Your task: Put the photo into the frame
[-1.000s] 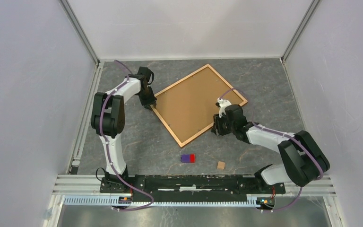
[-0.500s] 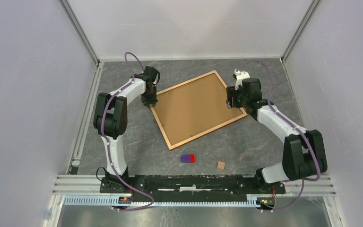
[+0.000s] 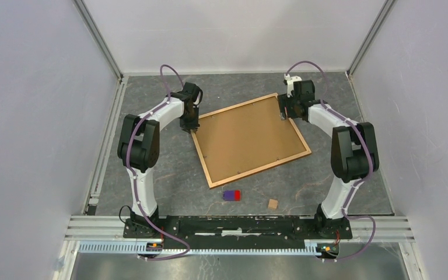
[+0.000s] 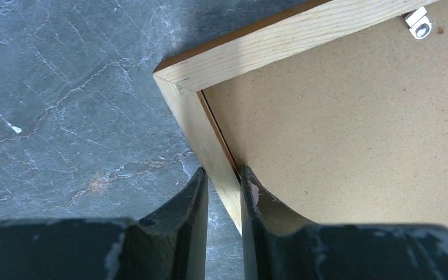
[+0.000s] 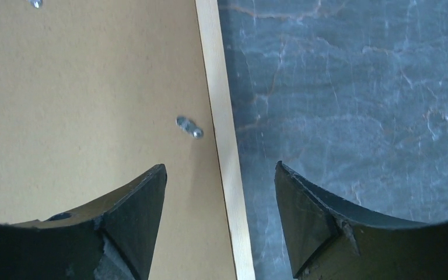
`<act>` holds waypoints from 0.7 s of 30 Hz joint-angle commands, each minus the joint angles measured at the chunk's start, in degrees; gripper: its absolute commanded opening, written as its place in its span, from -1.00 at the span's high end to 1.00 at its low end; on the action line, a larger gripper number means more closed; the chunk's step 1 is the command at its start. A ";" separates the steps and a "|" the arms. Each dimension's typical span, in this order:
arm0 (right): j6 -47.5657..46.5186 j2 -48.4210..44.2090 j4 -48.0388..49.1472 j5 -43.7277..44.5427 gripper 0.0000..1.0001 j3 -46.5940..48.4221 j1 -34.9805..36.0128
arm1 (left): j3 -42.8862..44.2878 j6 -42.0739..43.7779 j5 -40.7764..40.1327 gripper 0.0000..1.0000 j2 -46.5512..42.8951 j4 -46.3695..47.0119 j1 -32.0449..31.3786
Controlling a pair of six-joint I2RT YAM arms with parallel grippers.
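Frame (image 3: 262,169) at the left gripper (image 4: 224,175): the fingers are pinched on the narrow wooden rail just short of a corner, one finger outside on the table side, the other inside against the backing board (image 4: 350,116).
Right gripper (image 5: 220,169): spread wide, straddling the opposite rail with a gap on both sides; I judge it is gripping nothing.
Where they stand: seen from above, the left gripper is at the frame's 10 o'clock corner and the right gripper at its 1 o'clock corner.
Frame's position: flat on the grey table (image 3: 169,169), back side up, turned a little askew, roughly mid-table.
Backing: the brown board fills the opening, with small metal clips (image 5: 189,126) sitting at its edge.
Photo: not visible in any view. If it is in the frame, it lies under the board.
Done so far: by my reckoning the back is closed up, so loading looks finished or nearly so.
Left to do: possibly turning the frame face up to confirm; that is a guess.
Hard to tell: whether every clip is turned home, and whether glass sits beneath.
Beyond: at 6 o'clock from the frame lie a purple-and-red block (image 3: 231,195) and a small wooden block (image 3: 273,203), well apart from it.
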 commanded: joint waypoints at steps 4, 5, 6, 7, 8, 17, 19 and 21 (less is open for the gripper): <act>-1.38 5.76 1.16 1.08 -0.47 5.22 -0.03 | 2.13 2.67 3.74 0.96 0.20 -2.23 -0.56; -1.67 6.27 1.55 1.16 -0.48 5.19 0.03 | 2.06 2.60 3.82 0.96 0.19 -2.24 -0.55; -1.87 6.96 1.85 1.23 -0.49 5.36 0.01 | 2.05 2.59 3.78 0.96 0.18 -2.25 -0.54; -2.04 7.69 1.83 1.26 -0.49 5.87 0.02 | 1.99 2.51 3.70 0.96 0.25 -2.22 -0.54; -2.15 8.23 1.80 1.31 -0.48 6.24 -0.05 | 1.94 2.50 3.57 0.96 0.38 -2.24 -0.50; -1.62 11.30 3.19 1.84 -0.25 6.21 0.03 | 2.03 2.26 3.44 0.96 0.72 -2.23 -0.23; -1.71 12.00 3.25 2.34 -0.22 6.68 -0.03 | 2.03 2.24 3.58 0.96 0.71 -2.29 -0.22; -1.89 12.66 2.85 2.31 -0.17 7.26 -0.02 | 2.07 2.15 3.70 0.96 0.70 -2.26 -0.16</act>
